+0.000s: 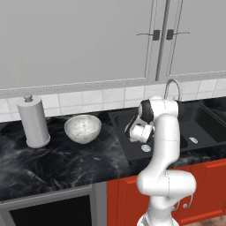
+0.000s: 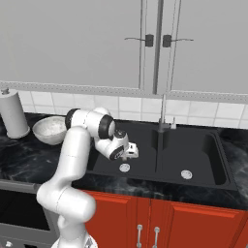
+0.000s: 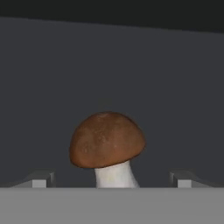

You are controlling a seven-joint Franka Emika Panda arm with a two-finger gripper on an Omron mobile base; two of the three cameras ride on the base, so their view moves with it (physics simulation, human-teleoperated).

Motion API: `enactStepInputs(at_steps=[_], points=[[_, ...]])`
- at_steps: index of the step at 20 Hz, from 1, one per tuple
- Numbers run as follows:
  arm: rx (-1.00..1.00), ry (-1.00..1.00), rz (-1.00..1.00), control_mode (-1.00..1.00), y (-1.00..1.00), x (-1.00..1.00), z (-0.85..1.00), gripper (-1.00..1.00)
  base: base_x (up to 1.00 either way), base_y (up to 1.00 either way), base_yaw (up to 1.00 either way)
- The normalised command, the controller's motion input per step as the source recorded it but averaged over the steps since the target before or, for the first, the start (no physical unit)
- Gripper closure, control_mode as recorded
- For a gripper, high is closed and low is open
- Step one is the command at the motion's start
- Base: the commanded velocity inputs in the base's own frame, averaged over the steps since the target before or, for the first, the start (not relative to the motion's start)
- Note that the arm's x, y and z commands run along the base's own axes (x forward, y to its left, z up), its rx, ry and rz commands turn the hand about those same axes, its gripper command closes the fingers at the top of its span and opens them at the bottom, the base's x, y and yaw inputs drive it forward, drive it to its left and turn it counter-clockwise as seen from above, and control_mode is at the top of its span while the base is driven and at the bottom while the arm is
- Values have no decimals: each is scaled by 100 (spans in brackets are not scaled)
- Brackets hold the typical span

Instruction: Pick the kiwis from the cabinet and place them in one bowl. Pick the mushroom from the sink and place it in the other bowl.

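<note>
Here the mushroom point(image 3: 107, 146) shows brown cap, pale stem; gripper point(image 3: 111, 179) fingers spread, released.

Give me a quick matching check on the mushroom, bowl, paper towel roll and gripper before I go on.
Things:
1. mushroom
2. bowl
3. paper towel roll
4. gripper

States:
A. open, one fingertip on each side of the mushroom
B. upright at the counter's far left
C. brown cap, pale stem, in the sink
D. off-white, between the roll and the sink

Pairs: 1-C, 2-D, 3-B, 4-A
</note>
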Motion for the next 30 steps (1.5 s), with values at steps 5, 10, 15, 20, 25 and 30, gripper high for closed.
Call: enactStepInputs(at_steps=[5, 10, 15, 20, 25, 30], points=[[2, 1, 3, -100, 2, 24, -20, -100, 0, 0, 0], [0, 1, 1, -100, 2, 21, -16, 100, 0, 0, 0], [0, 1, 1, -100, 11, 4, -9, 100, 0, 0, 0], [-5, 4, 2, -100, 14, -19, 33, 100, 0, 0, 0], [0, 0, -3, -100, 0, -14, 65, 100, 0, 0, 0], [4, -1, -5, -100, 6, -16, 66, 100, 0, 0, 0]])
